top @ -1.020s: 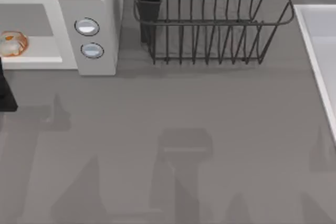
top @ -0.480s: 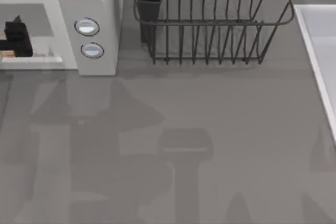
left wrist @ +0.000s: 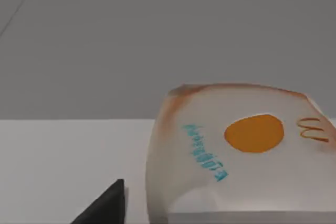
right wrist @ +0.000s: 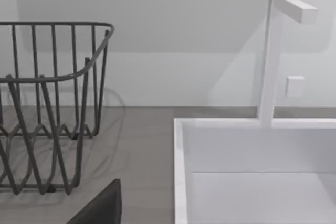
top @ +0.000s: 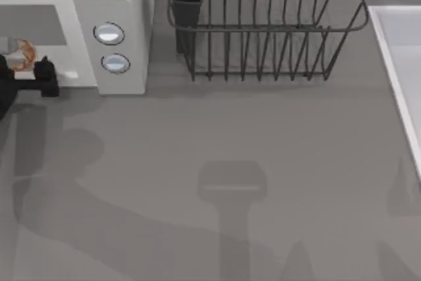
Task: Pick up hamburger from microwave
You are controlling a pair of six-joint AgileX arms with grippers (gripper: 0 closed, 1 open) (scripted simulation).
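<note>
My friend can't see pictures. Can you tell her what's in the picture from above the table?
At the table's left edge, the left gripper sits at the open front of the white microwave, right beside the small orange hamburger on its floor. A black wire dish rack stands to the microwave's right, a white sink sits at the right edge, and grey table lies in front.

The top view's left edge cuts off the hamburger [top: 22,53] and microwave [top: 99,4].

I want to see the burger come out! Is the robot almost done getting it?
Reaching is done: the left gripper is at the microwave mouth, right by the hamburger. Whether it grips yet, I cannot tell. Lifting the burger out is left. The right arm waits by the sink.
</note>
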